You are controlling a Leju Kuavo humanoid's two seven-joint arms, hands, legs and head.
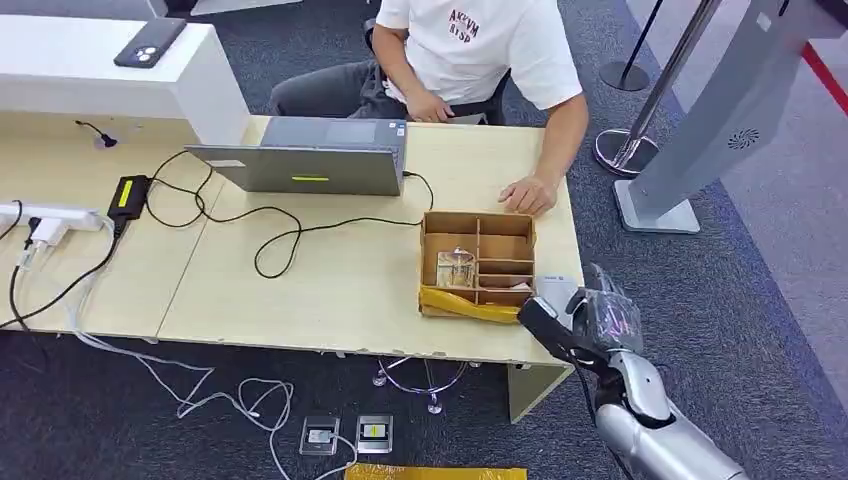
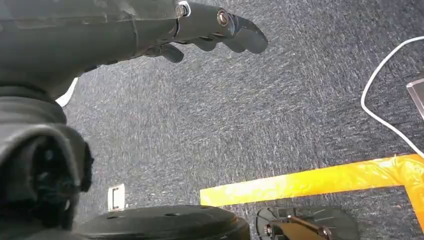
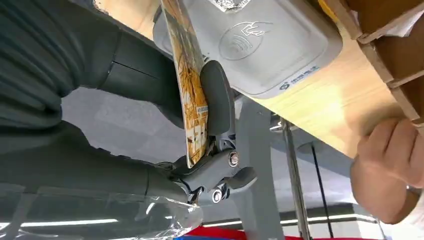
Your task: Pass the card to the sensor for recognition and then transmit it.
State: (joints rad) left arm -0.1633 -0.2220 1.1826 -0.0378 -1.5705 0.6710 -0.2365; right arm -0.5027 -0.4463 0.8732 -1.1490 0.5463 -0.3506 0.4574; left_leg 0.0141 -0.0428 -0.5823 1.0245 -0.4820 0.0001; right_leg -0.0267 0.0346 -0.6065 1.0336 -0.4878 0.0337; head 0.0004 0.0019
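The right hand [image 3: 200, 130] pinches the card [image 3: 189, 75] between thumb and fingers, holding it on its edge just beside the grey card reader [image 3: 260, 45] on the table [image 3: 320, 115]. To scan well, I think it should lay the card flat over the reader's picture. The left hand [image 2: 210, 30] hangs over the carpet, fingers loosely curled, holding nothing.

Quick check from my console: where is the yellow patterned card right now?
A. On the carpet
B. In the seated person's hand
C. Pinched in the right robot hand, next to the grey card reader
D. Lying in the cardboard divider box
C: the right wrist view shows the yellow patterned card pinched in the right robot hand, edge-on beside the grey card reader on the table.
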